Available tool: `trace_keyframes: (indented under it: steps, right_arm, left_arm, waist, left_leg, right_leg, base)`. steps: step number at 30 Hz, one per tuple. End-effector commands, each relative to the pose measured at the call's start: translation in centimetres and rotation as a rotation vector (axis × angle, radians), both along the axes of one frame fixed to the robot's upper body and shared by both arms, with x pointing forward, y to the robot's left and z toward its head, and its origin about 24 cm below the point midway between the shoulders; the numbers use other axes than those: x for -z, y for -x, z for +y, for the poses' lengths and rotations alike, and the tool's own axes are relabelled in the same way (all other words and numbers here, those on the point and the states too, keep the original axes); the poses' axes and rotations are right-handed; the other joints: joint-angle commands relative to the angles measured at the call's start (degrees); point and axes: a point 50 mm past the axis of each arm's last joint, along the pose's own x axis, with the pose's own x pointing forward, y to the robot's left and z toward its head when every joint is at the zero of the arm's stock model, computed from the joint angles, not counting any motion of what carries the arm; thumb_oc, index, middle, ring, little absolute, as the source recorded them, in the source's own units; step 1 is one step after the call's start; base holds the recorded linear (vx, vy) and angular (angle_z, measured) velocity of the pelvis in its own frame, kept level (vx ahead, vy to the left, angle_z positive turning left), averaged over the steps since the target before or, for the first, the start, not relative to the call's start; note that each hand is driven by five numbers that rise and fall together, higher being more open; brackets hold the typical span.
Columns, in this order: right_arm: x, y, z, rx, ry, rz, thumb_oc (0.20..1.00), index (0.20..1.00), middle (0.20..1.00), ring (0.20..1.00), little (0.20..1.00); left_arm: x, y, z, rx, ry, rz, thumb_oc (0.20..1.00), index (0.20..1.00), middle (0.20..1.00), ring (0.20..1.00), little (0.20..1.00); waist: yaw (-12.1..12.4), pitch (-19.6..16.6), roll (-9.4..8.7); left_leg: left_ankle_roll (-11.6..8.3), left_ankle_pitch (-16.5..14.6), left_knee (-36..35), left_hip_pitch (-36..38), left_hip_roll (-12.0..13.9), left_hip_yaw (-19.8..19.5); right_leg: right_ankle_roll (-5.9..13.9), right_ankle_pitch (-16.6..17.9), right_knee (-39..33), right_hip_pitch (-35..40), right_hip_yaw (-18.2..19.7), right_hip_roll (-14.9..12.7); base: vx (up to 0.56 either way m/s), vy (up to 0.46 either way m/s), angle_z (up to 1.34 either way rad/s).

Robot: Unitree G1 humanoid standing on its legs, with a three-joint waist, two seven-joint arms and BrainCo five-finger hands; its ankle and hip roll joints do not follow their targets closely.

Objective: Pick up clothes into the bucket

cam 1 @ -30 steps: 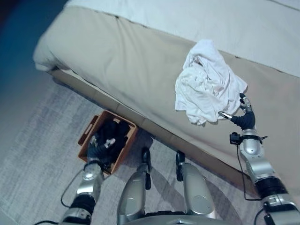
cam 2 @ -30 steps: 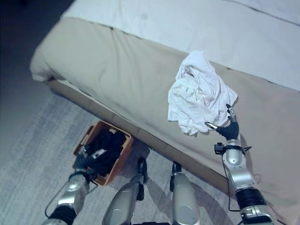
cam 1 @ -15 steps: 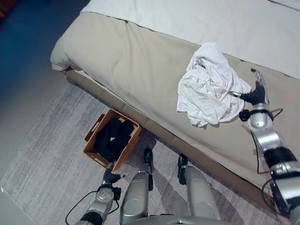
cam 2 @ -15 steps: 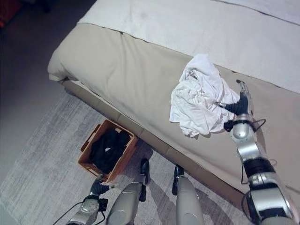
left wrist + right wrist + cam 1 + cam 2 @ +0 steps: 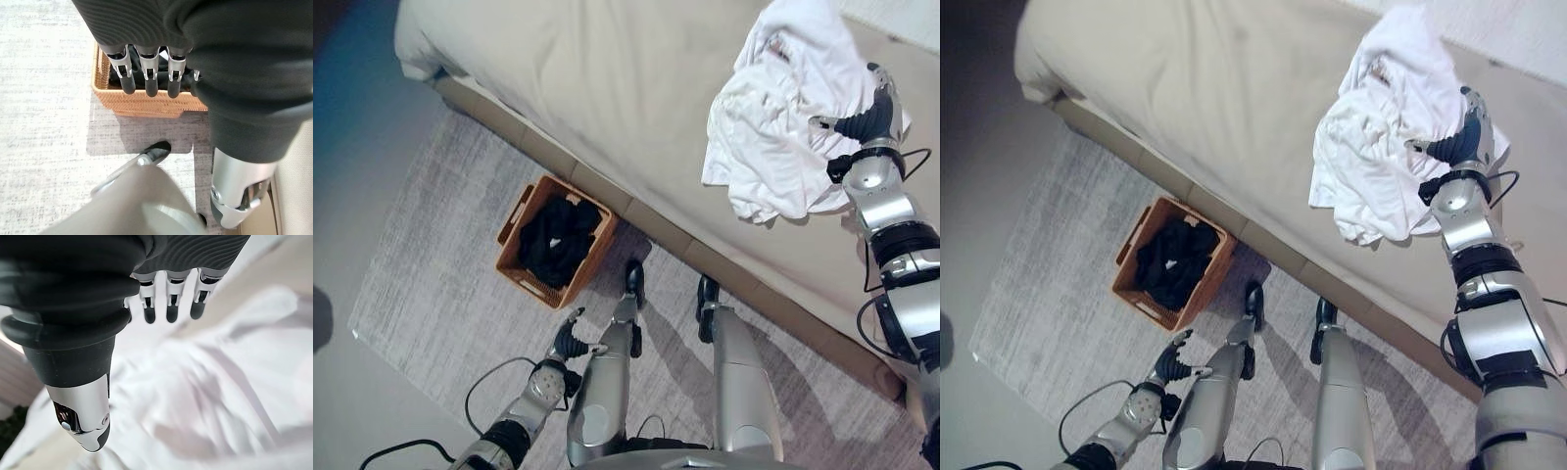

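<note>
Beige bed (image 5: 607,88) carries the crumpled white clothes (image 5: 783,127) right under my right robot hand (image 5: 867,122), its fingers relaxed and holding nothing; soft and limp, I'd bunch a thick central fold for the bucket (image 5: 553,242).

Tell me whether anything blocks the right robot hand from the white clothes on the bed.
Nothing visible does. The right robot hand is open right at the white clothes, which lie crumpled on the bed with nothing between them. The bucket stands on the rug below the bed edge, holding dark clothes.
</note>
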Motion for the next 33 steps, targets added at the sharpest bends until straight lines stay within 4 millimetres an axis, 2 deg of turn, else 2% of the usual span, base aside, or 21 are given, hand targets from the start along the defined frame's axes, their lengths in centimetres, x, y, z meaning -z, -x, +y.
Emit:
trace_keyframes:
  steps: [1, 2, 8, 9, 10, 13, 14, 15, 16, 21, 24, 27, 28, 31, 33]
  right_arm:
    - [-4.8, 0.2, -0.1, 0.025, 0.059, -0.120, 1.000, 1.000, 1.000, 1.000, 1.000]
    - [-5.7, 0.1, -0.1, 0.041, 0.080, -0.120, 1.000, 1.000, 1.000, 1.000, 1.000]
    - [-6.8, -0.2, -0.3, 0.101, 0.182, -0.064, 1.000, 1.000, 1.000, 1.000, 1.000]
    - [-6.8, -0.2, -0.3, 0.101, 0.182, -0.064, 1.000, 1.000, 1.000, 1.000, 1.000]
    - [-6.2, -0.5, -0.3, 0.108, 0.223, 0.003, 1.000, 1.000, 1.000, 1.000, 1.000]
    - [-5.2, -0.7, -0.7, 0.124, 0.266, 0.115, 1.000, 1.000, 1.000, 1.000, 1.000]
    - [-5.1, -0.8, -0.6, 0.125, 0.270, 0.134, 0.699, 0.699, 0.699, 0.699, 0.699]
    - [-5.1, -0.8, -0.6, 0.125, 0.270, 0.134, 0.523, 0.523, 0.523, 0.523, 0.523]
    - [-4.4, -1.0, -0.5, 0.123, 0.286, 0.184, 0.200, 0.200, 0.200, 0.200, 0.200]
    - [-3.1, -0.9, -0.6, 0.130, 0.277, 0.193, 0.200, 0.200, 0.200, 0.200, 0.200]
    - [-3.0, -0.8, -0.8, 0.134, 0.260, 0.166, 0.200, 0.200, 0.200, 0.200, 0.200]
    - [-4.3, -0.6, -0.3, 0.113, 0.243, 0.047, 0.200, 0.200, 0.200, 0.200, 0.200]
    - [-5.6, -0.4, -0.1, 0.105, 0.236, -0.018, 0.200, 0.200, 0.200, 0.200, 0.200]
    - [-7.4, 0.2, 0.5, 0.064, 0.186, -0.162, 0.200, 0.200, 0.200, 0.200, 0.200]
    - [-7.5, 0.5, 0.8, 0.037, 0.156, -0.218, 0.200, 0.200, 0.200, 0.200, 0.200]
  left_arm:
    - [-0.6, -0.4, 1.5, -0.137, 0.038, -0.053, 1.000, 1.000, 1.000, 1.000, 1.000]
    - [-0.8, -0.7, 1.5, -0.163, 0.045, -0.070, 1.000, 1.000, 1.000, 1.000, 1.000]
    - [-1.2, -1.0, 0.5, -0.113, 0.048, -0.093, 1.000, 1.000, 1.000, 1.000, 1.000]
    - [-1.2, -1.0, 0.5, -0.113, 0.048, -0.094, 1.000, 1.000, 1.000, 1.000, 1.000]
    - [-1.0, -0.9, 0.2, -0.083, 0.035, -0.079, 1.000, 1.000, 1.000, 1.000, 1.000]
    - [-0.9, -1.1, -0.2, -0.057, 0.029, -0.069, 1.000, 1.000, 1.000, 1.000, 1.000]
    - [-1.0, -1.2, -0.4, -0.046, 0.028, -0.071, 1.000, 1.000, 1.000, 1.000, 1.000]
    - [-1.0, -1.2, -0.4, -0.046, 0.028, -0.071, 1.000, 1.000, 1.000, 1.000, 1.000]
    - [-1.2, -1.5, -0.9, -0.022, 0.031, -0.076, 1.000, 1.000, 1.000, 1.000, 1.000]
    - [-1.8, -2.1, -1.8, 0.009, 0.052, -0.099, 1.000, 1.000, 1.000, 1.000, 1.000]
    - [-2.1, -2.3, -1.9, 0.010, 0.055, -0.110, 1.000, 1.000, 1.000, 1.000, 1.000]
    - [-2.0, -2.4, -1.2, -0.007, 0.026, -0.110, 1.000, 1.000, 1.000, 1.000, 1.000]
    - [-2.2, -2.7, -0.8, -0.015, 0.012, -0.116, 1.000, 1.000, 1.000, 1.000, 1.000]
    - [-1.3, -2.2, 0.1, -0.035, -0.033, -0.072, 1.000, 1.000, 1.000, 1.000, 1.000]
    - [-0.7, -1.6, 0.8, -0.045, -0.065, -0.037, 1.000, 1.000, 1.000, 1.000, 1.000]
  waist:
    - [-0.5, 0.2, -1.80]
    - [-0.4, 0.2, -1.65]
    - [0.4, 0.2, -1.20]
    - [0.4, 0.2, -1.19]
    - [0.6, 0.2, -1.51]
    - [1.1, 0.2, -1.91]
    - [1.2, 0.2, -2.01]
    - [1.2, 0.2, -2.01]
    - [1.4, 0.2, -2.36]
    - [1.3, 0.2, -3.02]
    - [1.3, 0.2, -3.25]
    - [0.8, 0.2, -4.38]
    - [0.7, 0.2, -4.65]
    - [0.0, 0.2, -6.13]
    - [-0.5, 0.2, -6.87]
  left_leg:
    - [2.24, -5.6, 8.1, -1.2, -2.8, -1.5]
    - [2.51, -6.1, 9.8, -3.7, -3.5, -1.3]
    - [3.18, -8.5, 16.7, -11.6, -5.1, -1.3]
    - [3.18, -8.5, 16.7, -11.6, -5.0, -1.3]
    - [3.21, -10.9, 18.5, -11.7, -5.3, -1.6]
    - [3.43, -11.4, 20.2, -13.5, -5.7, -2.0]
    - [3.48, -11.4, 20.7, -14.0, -5.8, -2.2]
    - [3.48, -11.4, 20.7, -14.0, -5.8, -2.2]
    - [3.52, -11.3, 20.6, -14.4, -5.9, -2.6]
    - [3.41, -10.9, 19.9, -14.2, -6.4, -3.5]
    - [3.30, -10.7, 19.2, -13.7, -6.6, -3.9]
    - [3.02, -9.9, 16.9, -11.2, -6.3, -4.3]
    - [3.07, -7.8, 15.6, -11.5, -6.0, -4.3]
    - [2.92, -7.5, 13.2, -7.2, -5.3, -4.3]
    - [2.86, -7.3, 11.7, -3.7, -4.9, -4.1]
  right_leg:
    - [4.63, 5.3, -8.3, 3.4, 0.5, -1.3]
    - [4.49, 4.9, -6.5, 1.1, 0.8, -2.0]
    - [4.37, 3.6, -1.2, -5.1, 1.2, -3.6]
    - [4.37, 3.6, -1.2, -5.2, 1.2, -3.6]
    - [4.62, 1.5, 0.7, -5.3, 1.5, -3.8]
    - [4.49, 1.2, 1.7, -6.3, 1.3, -3.9]
    - [4.45, 1.1, 2.1, -6.7, 1.2, -4.0]
    - [4.45, 1.1, 2.1, -6.7, 1.2, -4.0]
    - [4.40, 1.0, 2.2, -6.9, 0.9, -4.1]
    - [4.41, 0.9, 1.8, -6.2, 0.1, -4.5]
    - [4.44, 1.0, 1.3, -5.6, -0.2, -4.6]
    - [4.68, 1.6, -0.8, -3.0, -0.8, -4.6]
    - [4.42, 3.9, -2.5, -3.1, -1.5, -4.4]
    - [4.86, 4.8, -5.1, 1.2, -1.8, -4.0]
    - [5.21, 5.3, -6.7, 4.7, -2.1, -3.9]
  base:
    - [0.01, 0.043, 0.18]
    - [0.02, 0.039, 0.14]
    - [0.02, 0.017, 0.16]
    - [0.09, -0.014, 0.21]
    - [0.09, -0.029, 0.12]
    - [0.04, -0.034, 0.11]
    - [0.00, -0.027, 0.08]
    - [0.00, -0.035, 0.12]
    - [0.00, -0.033, 0.10]
    - [-0.01, -0.010, 0.10]
    - [-0.02, -0.002, 0.07]
    - [-0.05, 0.025, 0.05]
    - [-0.11, 0.052, 0.00]
    - [-0.04, 0.021, -0.02]
    - [0.01, 0.030, -0.04]
